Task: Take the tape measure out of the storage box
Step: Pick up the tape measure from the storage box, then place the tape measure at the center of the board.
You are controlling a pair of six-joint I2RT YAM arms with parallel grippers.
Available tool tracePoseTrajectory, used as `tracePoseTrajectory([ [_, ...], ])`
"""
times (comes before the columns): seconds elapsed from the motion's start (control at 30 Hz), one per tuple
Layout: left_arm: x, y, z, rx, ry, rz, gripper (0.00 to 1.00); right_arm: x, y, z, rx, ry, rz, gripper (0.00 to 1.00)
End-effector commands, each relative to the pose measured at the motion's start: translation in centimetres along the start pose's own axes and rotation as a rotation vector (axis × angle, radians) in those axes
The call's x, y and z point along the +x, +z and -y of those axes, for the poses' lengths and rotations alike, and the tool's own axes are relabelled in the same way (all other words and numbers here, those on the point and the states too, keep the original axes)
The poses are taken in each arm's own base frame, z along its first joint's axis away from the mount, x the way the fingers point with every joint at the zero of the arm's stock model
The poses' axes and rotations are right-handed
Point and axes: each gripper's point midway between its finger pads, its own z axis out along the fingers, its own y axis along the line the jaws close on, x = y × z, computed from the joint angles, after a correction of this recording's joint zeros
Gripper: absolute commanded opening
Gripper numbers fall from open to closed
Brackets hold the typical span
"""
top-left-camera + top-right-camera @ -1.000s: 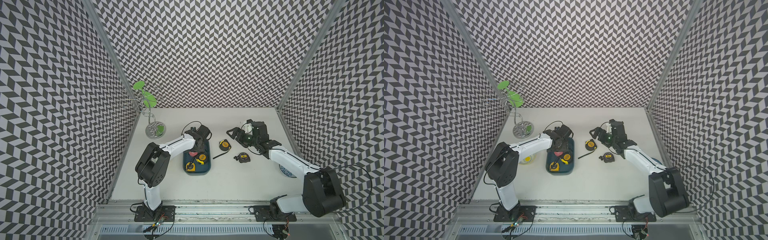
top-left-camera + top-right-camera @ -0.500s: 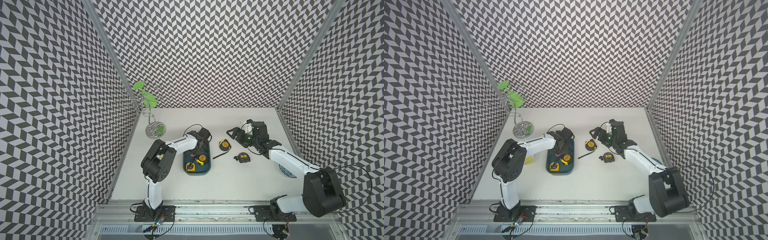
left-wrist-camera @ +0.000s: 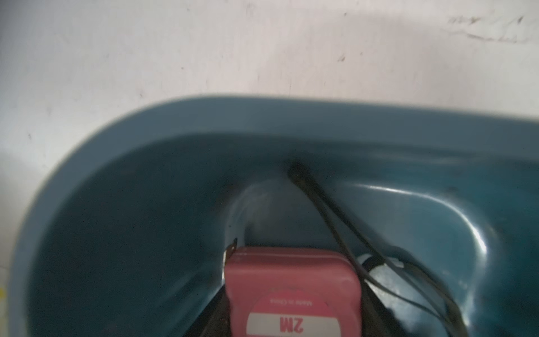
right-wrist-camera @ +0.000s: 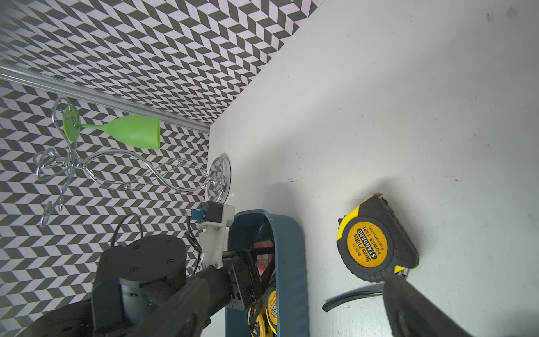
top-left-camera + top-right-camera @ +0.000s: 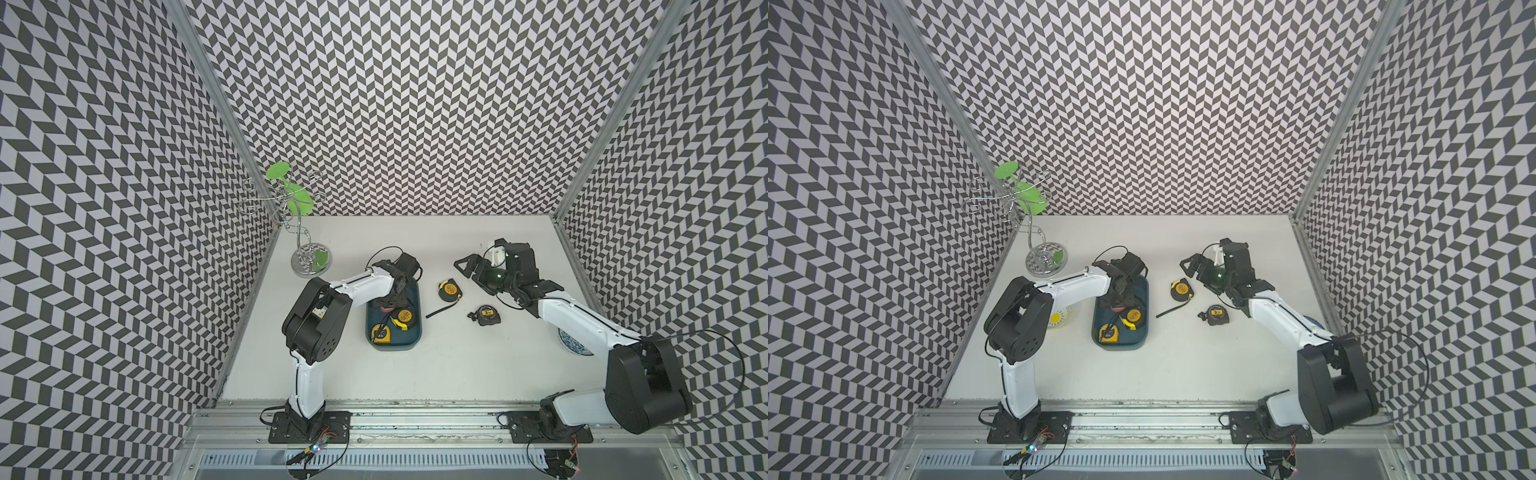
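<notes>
Chevron-patterned walls [image 5: 415, 104] (black and white) enclose a white tabletop [image 5: 457, 374].

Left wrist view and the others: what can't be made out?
Pink tape measure: lower half cut off by the left wrist view's edge.
Left end effector: only fingertips in frame there, under its own wrist in both top views.
Blue patterned dish: mostly behind the right arm in both top views.
</notes>
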Motion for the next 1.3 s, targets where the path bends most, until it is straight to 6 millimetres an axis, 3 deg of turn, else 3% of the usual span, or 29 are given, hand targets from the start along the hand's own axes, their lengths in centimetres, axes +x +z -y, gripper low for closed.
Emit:
tracePoseTrajectory([
  [0.0, -2.0, -4.0, 0.1, 0.053, -0.035, 0.047, 0.13, -0.6, 0.1, -0.2, -0.020, -0.018, 0.021, 0.98],
  [0.37, -4.7, -11.1, 1.5, 0.210, -0.098, 0.112, 0.13, 0.6, -0.1, -1.5, -0.092, -0.070, -0.016, 0.98],
  [0.73, -8.0, -18.2, 5.2, 0.481, -0.214, 0.164, 0.09, 3.6, -1.2, -6.0, -0.248, -0.176, 0.004, 0.97],
  [1.0, -8.1, -20.5, 7.5, 0.629, -0.284, 0.126, 0.08, 4.7, -2.0, -9.4, -0.329, -0.245, 0.072, 0.95],
  [1.27, -7.7, -21.5, 9.4, 0.716, -0.309, 0.096, 0.05, 4.4, -1.2, -11.2, -0.340, -0.273, 0.104, 0.92],
])
